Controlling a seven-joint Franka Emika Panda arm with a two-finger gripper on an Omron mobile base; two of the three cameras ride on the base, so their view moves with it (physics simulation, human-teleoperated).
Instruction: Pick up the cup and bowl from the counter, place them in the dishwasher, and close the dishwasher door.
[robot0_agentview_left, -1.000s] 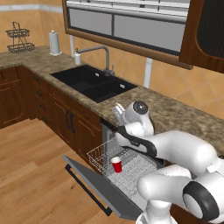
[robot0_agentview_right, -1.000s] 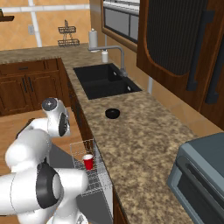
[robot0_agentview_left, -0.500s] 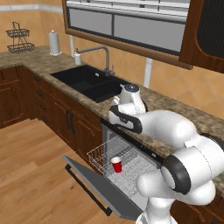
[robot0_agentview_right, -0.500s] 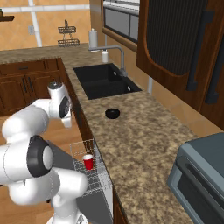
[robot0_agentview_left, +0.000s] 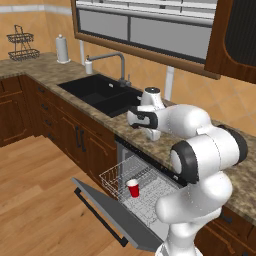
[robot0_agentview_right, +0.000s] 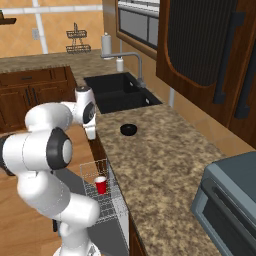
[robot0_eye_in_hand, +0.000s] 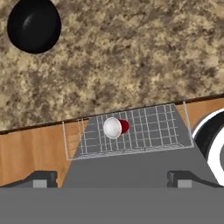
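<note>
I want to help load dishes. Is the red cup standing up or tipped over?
Standing up. The cup sits upright in the white rack, its white opening facing up.

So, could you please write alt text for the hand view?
Seen from above, a red cup stands in the dishwasher's white wire rack, beyond the open gripper. Above it lies the granite counter with a black bowl.

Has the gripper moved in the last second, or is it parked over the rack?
Yes. The gripper has risen from the rack and swung toward the sink, above the counter edge.

No readable text or labels anywhere
</note>
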